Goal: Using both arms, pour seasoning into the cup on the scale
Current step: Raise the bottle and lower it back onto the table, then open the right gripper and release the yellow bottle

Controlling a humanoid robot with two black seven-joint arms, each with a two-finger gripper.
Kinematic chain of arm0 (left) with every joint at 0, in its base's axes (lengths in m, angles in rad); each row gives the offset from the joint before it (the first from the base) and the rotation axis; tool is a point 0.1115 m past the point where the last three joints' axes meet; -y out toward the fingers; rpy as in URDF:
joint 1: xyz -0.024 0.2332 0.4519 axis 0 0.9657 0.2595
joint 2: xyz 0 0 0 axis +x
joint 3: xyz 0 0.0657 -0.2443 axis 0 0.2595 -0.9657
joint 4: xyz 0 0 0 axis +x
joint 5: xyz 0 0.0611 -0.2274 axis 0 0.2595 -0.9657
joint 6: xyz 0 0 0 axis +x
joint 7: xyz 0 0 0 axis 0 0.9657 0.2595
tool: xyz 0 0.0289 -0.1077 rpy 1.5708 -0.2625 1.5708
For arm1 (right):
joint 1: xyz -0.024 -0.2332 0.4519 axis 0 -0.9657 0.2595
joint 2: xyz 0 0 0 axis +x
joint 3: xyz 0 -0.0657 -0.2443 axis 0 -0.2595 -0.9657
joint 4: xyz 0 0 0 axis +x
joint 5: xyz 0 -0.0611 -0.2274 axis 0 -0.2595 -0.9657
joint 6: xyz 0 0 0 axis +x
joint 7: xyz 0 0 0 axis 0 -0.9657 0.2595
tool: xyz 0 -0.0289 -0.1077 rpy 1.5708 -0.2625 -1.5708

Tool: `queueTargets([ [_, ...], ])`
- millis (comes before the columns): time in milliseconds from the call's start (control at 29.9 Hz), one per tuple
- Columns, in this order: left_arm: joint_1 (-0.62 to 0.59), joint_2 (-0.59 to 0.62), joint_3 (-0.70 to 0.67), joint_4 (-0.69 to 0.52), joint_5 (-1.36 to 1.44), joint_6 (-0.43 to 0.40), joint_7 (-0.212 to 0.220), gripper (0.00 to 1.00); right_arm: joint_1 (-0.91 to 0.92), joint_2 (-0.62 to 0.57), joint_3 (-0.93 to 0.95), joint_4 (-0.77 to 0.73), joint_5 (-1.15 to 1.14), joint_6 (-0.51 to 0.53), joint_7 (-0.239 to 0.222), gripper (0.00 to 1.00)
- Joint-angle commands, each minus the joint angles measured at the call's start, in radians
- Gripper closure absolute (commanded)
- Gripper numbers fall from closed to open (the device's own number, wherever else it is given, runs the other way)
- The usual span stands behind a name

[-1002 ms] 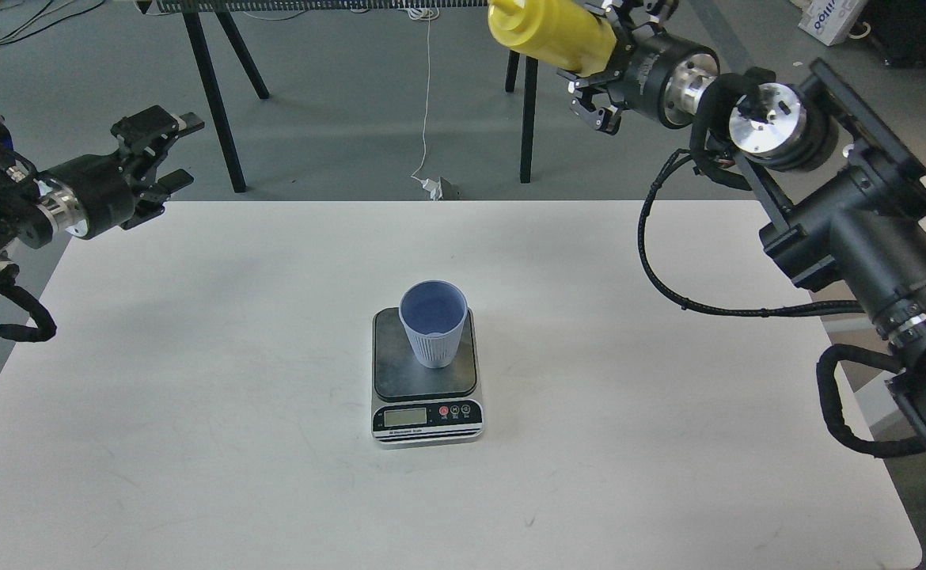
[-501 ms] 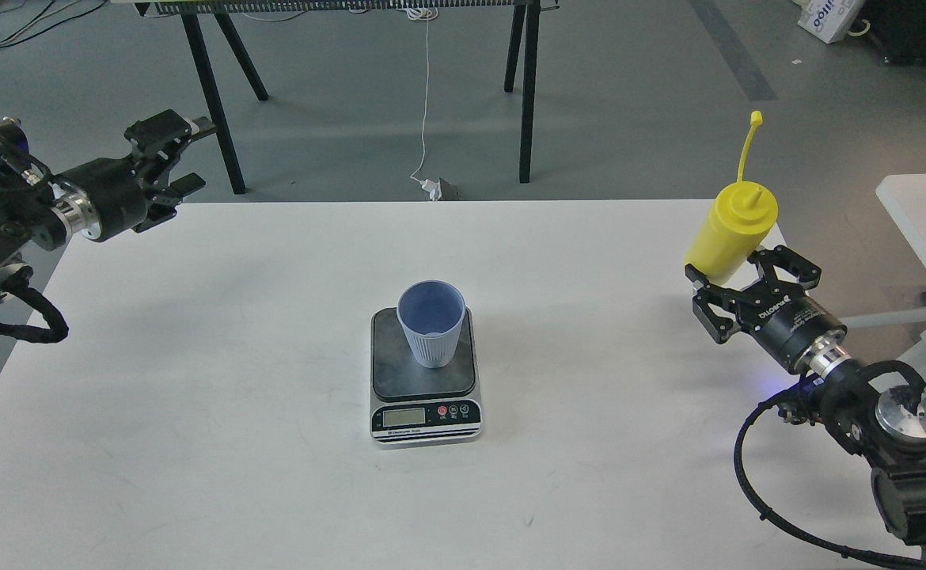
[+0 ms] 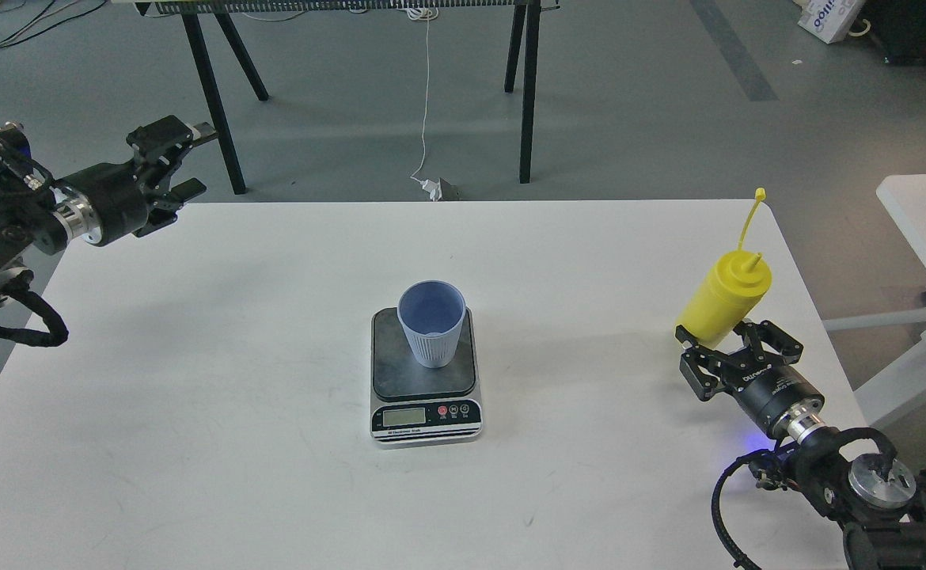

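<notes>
- The right hand (image 3: 728, 354) gripped the seasoning (image 3: 722, 302) low on the tabletop (image 3: 194, 396).
- The left hand (image 3: 174, 170) hung released.
- The cup (image 3: 431, 323) on the scale (image 3: 426, 412) looked unfilled; pouring was over.

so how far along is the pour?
Done: cup stands on the scale. In hand: right gripper is at the base of the upright seasoning bottle, far right on the table. Left gripper open, off at the far-left corner. Left: setting the bottle down; the pour itself is done.

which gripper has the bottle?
The right gripper, at the table's right edge: its fingers flank the base of the yellow bottle. The left gripper hangs open and empty, far left.
</notes>
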State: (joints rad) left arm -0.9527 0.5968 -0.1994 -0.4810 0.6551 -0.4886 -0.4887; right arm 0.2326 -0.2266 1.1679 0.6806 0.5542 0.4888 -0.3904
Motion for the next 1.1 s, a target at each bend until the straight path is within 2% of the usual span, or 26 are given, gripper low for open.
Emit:
queueTargets([
  [0,-0.001,-0.002,0.0,-0.001,0.0,0.0,0.0,0.01,0.002,0.029,-0.007,-0.018,-0.002,0.0,0.001,0.91],
  [234,0.0,0.0,0.0,-0.001,0.0,0.0,0.0,0.01,0.002,0.056,-0.037,-0.052,-0.008,0.0,0.001,0.88],
  [267,0.0,0.0,0.0,-0.001,0.0,0.0,0.0,0.01,0.002,0.056,-0.046,-0.052,-0.008,0.0,0.001,0.85],
  [334,0.002,0.0,0.0,-0.001,0.0,0.0,0.0,0.01,0.002,0.056,-0.053,-0.05,-0.008,0.0,0.001,0.7],
  [401,0.002,-0.002,0.0,-0.001,0.0,0.0,0.0,0.01,0.002,0.056,-0.054,-0.052,-0.008,0.0,-0.001,0.66],
  [501,0.002,-0.002,0.0,-0.001,0.0,0.0,0.0,0.01,0.004,0.055,-0.082,-0.052,-0.01,0.0,-0.001,0.53],
  [568,0.003,-0.002,0.0,-0.001,0.0,0.0,0.0,0.01,0.007,0.055,-0.109,-0.047,-0.01,0.0,-0.001,0.33],
  [601,0.002,-0.002,0.0,-0.001,0.0,0.0,0.0,0.01,0.007,0.055,-0.12,-0.041,-0.008,0.0,-0.001,0.26],
  [902,0.005,-0.002,0.0,-0.001,0.001,0.0,0.0,0.01,-0.025,0.029,-0.106,0.02,-0.007,0.0,-0.004,0.1],
  [1069,0.005,-0.011,0.0,-0.001,0.001,0.0,0.0,0.01,-0.036,-0.002,-0.094,0.028,-0.002,0.0,-0.007,0.1],
])
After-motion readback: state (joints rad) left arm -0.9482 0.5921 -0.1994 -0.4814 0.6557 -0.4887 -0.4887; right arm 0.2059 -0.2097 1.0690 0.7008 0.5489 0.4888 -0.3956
